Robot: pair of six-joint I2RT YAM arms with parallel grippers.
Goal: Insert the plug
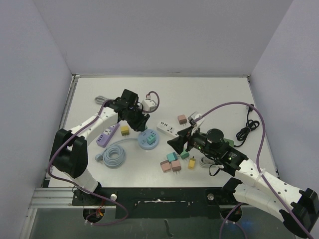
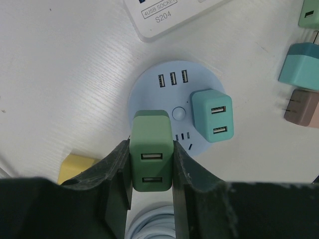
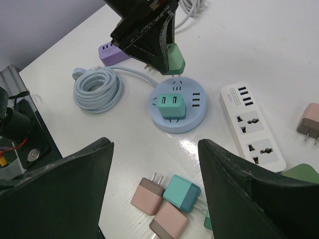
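My left gripper (image 2: 151, 172) is shut on a dark green USB plug (image 2: 149, 134), held upright over the far edge of a round pale-blue socket hub (image 2: 154, 94). A teal plug (image 2: 213, 114) sits inserted in that hub. In the right wrist view the green plug (image 3: 174, 59) hangs at the hub's (image 3: 192, 117) far rim; its prongs show just below it, but I cannot tell whether they touch. My right gripper (image 3: 154, 164) is open, empty, above loose plugs. From the top, the left gripper (image 1: 141, 121) is beside the hub (image 1: 148, 140), and the right gripper (image 1: 180, 142) is to the hub's right.
Two pink plugs (image 3: 148, 195) and a teal one (image 3: 182, 194) lie under the right gripper. A white power strip (image 3: 251, 127) lies right of the hub, a purple strip (image 3: 110, 52) and coiled blue cable (image 3: 97, 88) to its left. A black cable (image 1: 247, 130) lies far right.
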